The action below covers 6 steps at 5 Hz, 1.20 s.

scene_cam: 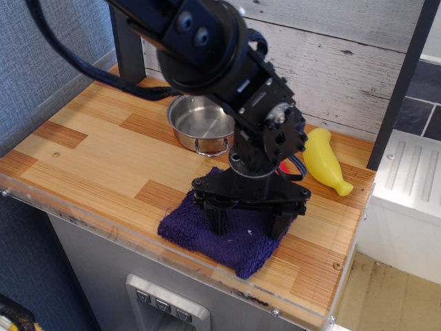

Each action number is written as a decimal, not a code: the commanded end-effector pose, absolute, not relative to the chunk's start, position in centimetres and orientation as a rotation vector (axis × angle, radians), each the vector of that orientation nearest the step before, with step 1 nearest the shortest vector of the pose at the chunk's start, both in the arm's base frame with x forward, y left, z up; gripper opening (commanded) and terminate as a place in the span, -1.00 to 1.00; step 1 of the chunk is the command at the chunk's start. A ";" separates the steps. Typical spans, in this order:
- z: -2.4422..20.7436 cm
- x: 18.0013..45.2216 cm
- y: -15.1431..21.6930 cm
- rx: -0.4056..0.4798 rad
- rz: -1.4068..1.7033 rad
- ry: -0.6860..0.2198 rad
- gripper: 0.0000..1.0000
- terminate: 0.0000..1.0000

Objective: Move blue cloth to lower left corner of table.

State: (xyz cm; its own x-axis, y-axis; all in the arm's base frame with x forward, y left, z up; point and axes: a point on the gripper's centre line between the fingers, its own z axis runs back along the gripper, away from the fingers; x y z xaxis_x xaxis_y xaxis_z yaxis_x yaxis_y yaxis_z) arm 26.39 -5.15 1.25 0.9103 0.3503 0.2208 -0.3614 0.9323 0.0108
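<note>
Striped wood table (89,158) against grey plank wall; gripper (248,222), jaws spread wide, fingertips pressed on blue cloth (200,231) near front edge.

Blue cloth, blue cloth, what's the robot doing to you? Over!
Pincer open, fingers down on the blue cloth. Cloth flat near the table's front edge, right of centre. Steel pot behind; leftward path bare.

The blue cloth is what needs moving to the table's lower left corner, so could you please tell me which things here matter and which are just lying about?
Part of the job:
- blue cloth
- table, its lower left corner being the target
- gripper, fingers spread, down on the cloth

Just lying about:
- steel pot
- yellow banana toy
- red toy, mostly hidden behind the arm
</note>
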 end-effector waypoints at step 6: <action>1.2 26.4 9.1 0.099 0.601 -0.162 1.00 -1.00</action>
State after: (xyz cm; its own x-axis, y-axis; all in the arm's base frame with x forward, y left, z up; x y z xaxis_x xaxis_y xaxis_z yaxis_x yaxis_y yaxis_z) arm 27.15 8.50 1.18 0.8139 0.5518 0.1820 -0.5659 0.8238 0.0329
